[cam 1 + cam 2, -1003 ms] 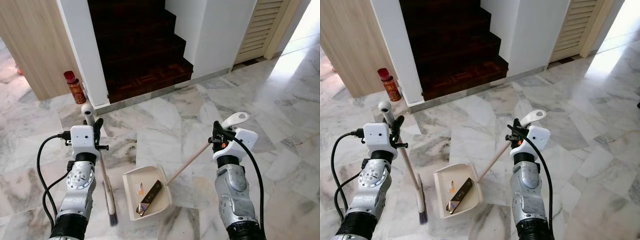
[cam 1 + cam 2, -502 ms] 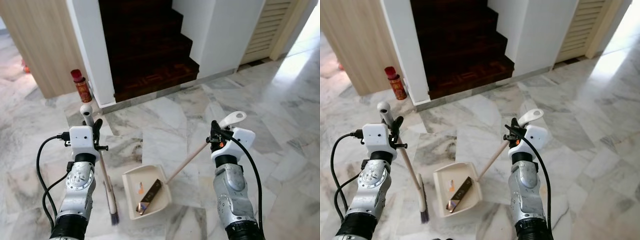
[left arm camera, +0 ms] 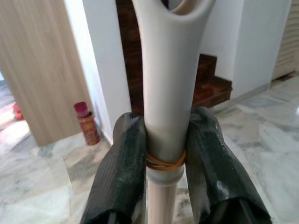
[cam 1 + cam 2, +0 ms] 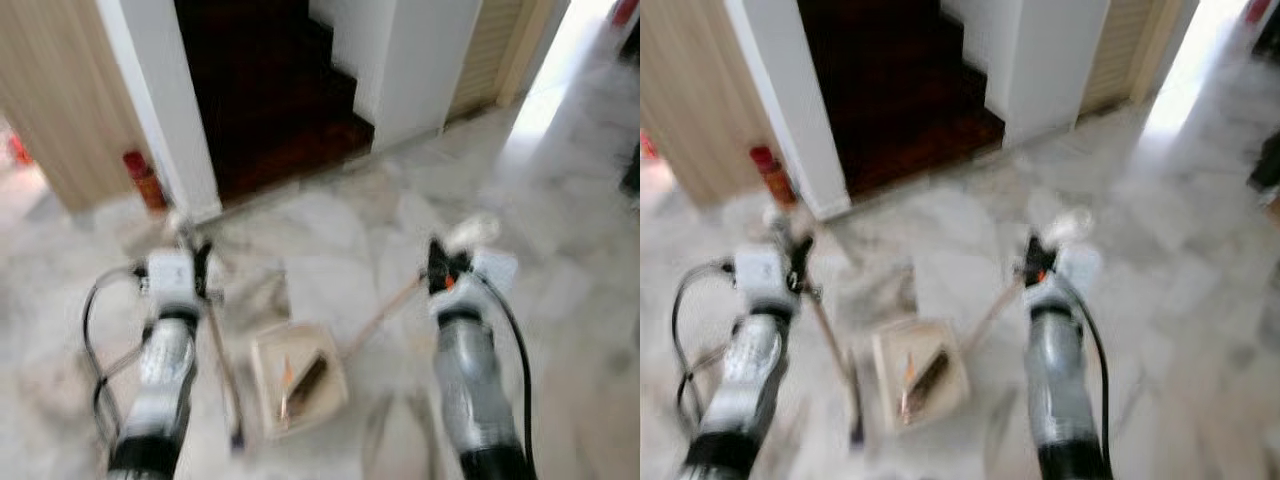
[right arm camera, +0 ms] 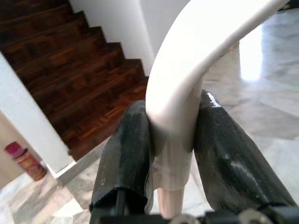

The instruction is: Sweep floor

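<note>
Holding both tools, you are mid-carry rather than mid-stroke — the head views are smeared, which suggests the robot is walking or turning. Your left gripper has its two black fingers pinched tight on the broom handle just below the pale grip, at a rubber band; the stick runs down to bristles near the marble floor at about 7 o'clock in the head view. Your right gripper is clamped the same way round the white top of the dustpan handle, and the dustpan sits low at 6 o'clock between the two arms with a dark, flat piece of debris and a small orange scrap inside.

Ahead at 12 o'clock is a dark wooden staircase between white walls, with a red can at its foot near 10 o'clock.

Judging by this, one load is already collected. Your next move calls for keeping the pan level so nothing slides out, then either finding more litter — none can be made out through the blur — or taking the load to a bin. Let the body settle before you lower the broom again.
</note>
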Controlling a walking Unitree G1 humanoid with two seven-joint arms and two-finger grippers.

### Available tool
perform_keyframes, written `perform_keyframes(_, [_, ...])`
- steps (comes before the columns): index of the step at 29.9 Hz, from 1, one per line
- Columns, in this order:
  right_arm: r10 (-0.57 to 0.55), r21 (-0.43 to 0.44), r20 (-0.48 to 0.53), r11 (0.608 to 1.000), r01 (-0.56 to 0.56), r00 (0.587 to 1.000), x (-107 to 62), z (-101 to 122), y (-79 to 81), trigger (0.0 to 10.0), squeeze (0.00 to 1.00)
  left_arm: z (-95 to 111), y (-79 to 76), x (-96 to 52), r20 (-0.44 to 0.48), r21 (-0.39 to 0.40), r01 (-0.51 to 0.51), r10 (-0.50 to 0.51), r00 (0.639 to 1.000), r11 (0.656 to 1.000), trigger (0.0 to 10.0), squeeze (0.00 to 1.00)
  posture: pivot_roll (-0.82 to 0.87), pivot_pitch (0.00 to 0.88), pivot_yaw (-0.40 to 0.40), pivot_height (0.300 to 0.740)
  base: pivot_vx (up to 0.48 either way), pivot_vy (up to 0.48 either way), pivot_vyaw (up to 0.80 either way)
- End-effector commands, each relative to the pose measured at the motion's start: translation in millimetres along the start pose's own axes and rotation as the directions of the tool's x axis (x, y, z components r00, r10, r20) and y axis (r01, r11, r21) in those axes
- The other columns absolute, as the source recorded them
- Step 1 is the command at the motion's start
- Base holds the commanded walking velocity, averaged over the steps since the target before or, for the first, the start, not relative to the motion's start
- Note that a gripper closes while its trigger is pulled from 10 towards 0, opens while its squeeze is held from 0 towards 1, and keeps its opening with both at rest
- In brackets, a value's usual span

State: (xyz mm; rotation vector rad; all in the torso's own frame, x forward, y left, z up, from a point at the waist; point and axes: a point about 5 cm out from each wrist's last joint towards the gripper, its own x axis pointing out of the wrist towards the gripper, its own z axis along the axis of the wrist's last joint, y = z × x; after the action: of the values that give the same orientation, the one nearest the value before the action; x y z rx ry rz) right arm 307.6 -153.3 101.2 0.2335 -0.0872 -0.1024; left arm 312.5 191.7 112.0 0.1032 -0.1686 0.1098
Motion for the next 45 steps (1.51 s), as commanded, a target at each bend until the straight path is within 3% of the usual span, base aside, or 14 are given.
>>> perform_keyframes(1, [0.017,0.011,0.061,1.0,-0.018,0.998,5.4,13.6,7.2,10.0,0.0,9.1,3.1,4.1,0.041,-0.002,-0.01,0.01,0.999,1.0,10.0,0.0,-0.04,0.043,-0.009,0.74,0.0,0.42,0.0])
perform_keyframes(45, [0.013,0.011,0.05,1.0,-0.013,0.999,5.6,12.1,7.8,10.0,0.0,10.1,7.0,5.7,0.037,0.008,-0.016,0.016,0.999,1.0,10.0,0.0,-0.03,0.051,-0.007,0.74,0.0,0.423,0.0])
